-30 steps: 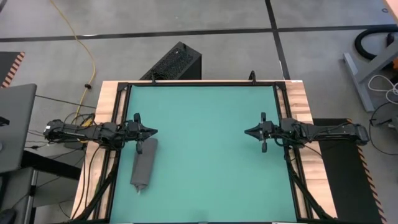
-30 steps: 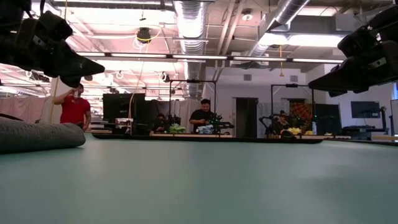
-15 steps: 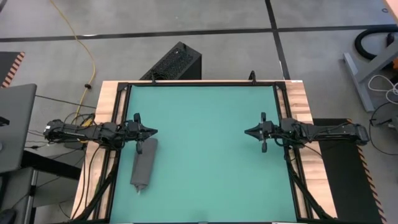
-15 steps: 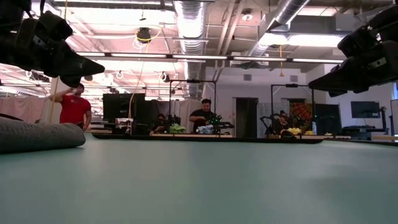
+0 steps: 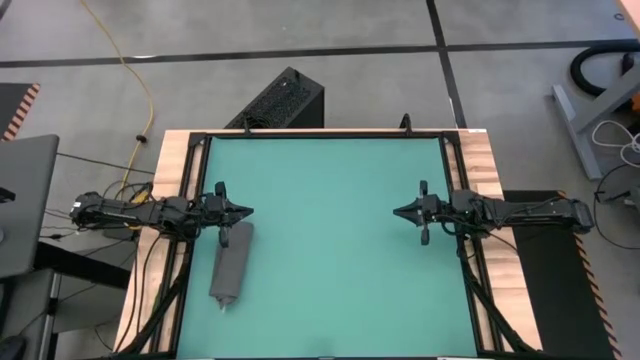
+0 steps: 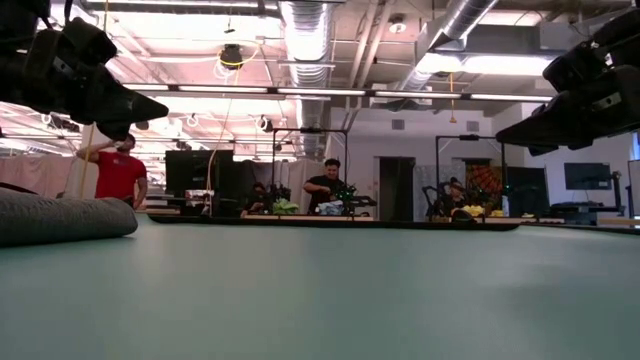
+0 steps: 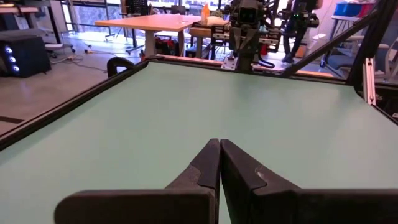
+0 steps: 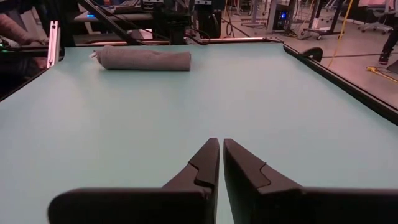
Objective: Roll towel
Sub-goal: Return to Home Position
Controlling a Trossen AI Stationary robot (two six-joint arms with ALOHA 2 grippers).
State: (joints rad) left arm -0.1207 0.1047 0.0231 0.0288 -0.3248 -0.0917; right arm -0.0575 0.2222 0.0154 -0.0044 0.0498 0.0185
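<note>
Towel (image 5: pixel 231 262) lies rolled on the counter (image 5: pixel 330 280) near my left claw (image 5: pixel 246 211); right claw (image 5: pixel 399 211) well apart. Left pinched together, right slightly open, both empty. I judge homing complete; next, simply hold.

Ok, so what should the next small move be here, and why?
Probably nothing beyond parking: I'd ease both arms back to rest. The towel lies rolled into a tube on the left side of the green mat, gripped by nothing. The left end effector and right end effector are shut and slightly open respectively, both empty and raised above the mat at opposite sides.
</note>
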